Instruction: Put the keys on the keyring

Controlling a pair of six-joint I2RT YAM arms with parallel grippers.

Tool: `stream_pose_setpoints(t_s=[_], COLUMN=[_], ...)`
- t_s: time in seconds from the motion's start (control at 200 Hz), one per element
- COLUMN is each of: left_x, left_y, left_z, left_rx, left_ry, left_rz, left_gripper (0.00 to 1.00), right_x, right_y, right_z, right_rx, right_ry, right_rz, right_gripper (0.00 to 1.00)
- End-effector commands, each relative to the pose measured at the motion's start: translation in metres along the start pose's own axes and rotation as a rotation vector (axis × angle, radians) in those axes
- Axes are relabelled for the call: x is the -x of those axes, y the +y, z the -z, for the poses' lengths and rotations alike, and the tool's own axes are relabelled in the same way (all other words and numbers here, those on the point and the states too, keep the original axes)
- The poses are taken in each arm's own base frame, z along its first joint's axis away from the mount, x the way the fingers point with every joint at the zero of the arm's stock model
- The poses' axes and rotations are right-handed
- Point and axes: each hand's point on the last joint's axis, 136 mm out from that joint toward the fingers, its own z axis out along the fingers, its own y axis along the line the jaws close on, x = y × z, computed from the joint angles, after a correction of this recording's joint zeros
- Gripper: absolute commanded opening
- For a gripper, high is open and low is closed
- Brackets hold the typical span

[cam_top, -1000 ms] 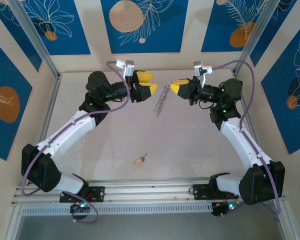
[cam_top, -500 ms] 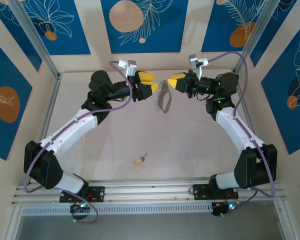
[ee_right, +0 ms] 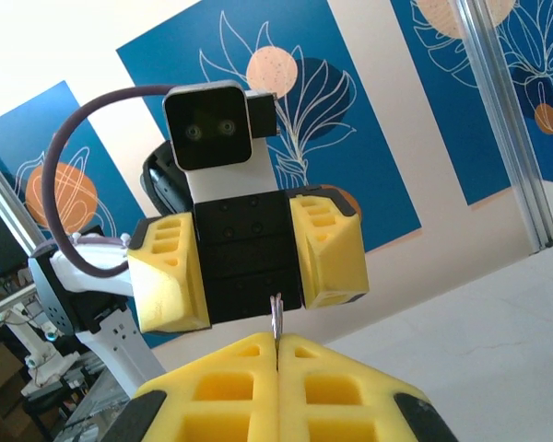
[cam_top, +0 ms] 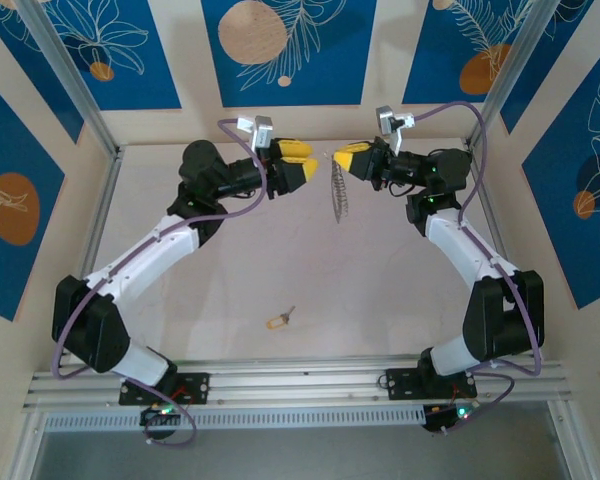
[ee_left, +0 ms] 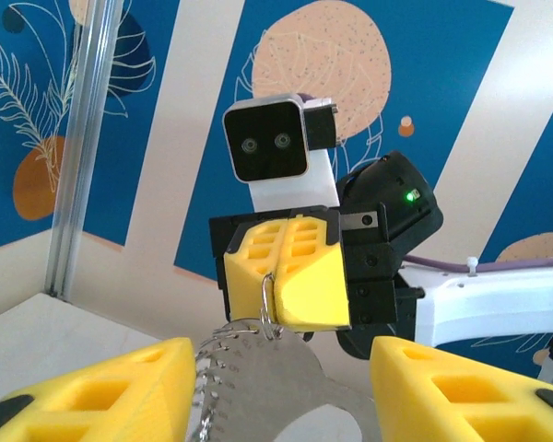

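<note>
Top external: right claw point(cam_top: 339, 157) clenches the dangling keyring point(cam_top: 340, 192), upper centre. Beside it the left claw point(cam_top: 312, 165) stands released; key point(cam_top: 278, 320) lies lower centre.

Robot test cell in a lab, I judge. My arms point(cam_top: 140, 255) are bolted to an aluminium rail point(cam_top: 300, 378) at the edge of a pale table point(cam_top: 380, 290). Slotted aluminium posts point(cam_top: 67, 75) frame walls of printed blue leaf panels point(cam_top: 320, 60). Beyond them, dimly, sit what may be cardboard boxes point(ee_right: 5, 368) and other equipment.

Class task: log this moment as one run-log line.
right gripper: shut on keyring | left gripper: open beside keyring | key: on table
</note>
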Motion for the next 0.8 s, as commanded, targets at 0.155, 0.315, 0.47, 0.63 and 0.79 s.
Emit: stream_pose_setpoints(t_s=[0.155, 0.315, 0.47, 0.63, 0.79], left_x=[0.02, 0.024, 0.025, 0.021, 0.008], left_y=[-0.007, -0.011, -0.013, -0.011, -0.008], left_z=[-0.008, -0.009, -0.011, -0.013, -0.008], left_rx=[-0.073, -0.109, -0.131, -0.126, -0.065], left_ry=[-0.068, -0.086, -0.088, -0.056, 0.049], left_rz=[0.011, 0.033, 0.049, 0.046, -0.018], left_gripper=[0.5, 0.47, 0.44, 0.43, 0.43], right_x=[0.01, 0.008, 0.007, 0.004, -0.004], right_y=[0.01, 0.012, 0.014, 0.016, 0.019], right_z=[-0.001, -0.002, -0.002, -0.002, -0.002], right_rx=[0.003, 0.003, 0.002, -0.004, -0.039], right_ry=[-0.053, -0.054, -0.051, -0.027, 0.047], right_rz=[0.047, 0.045, 0.045, 0.046, 0.055], right_gripper=[0.0, 0.0, 0.0, 0.0, 0.0])
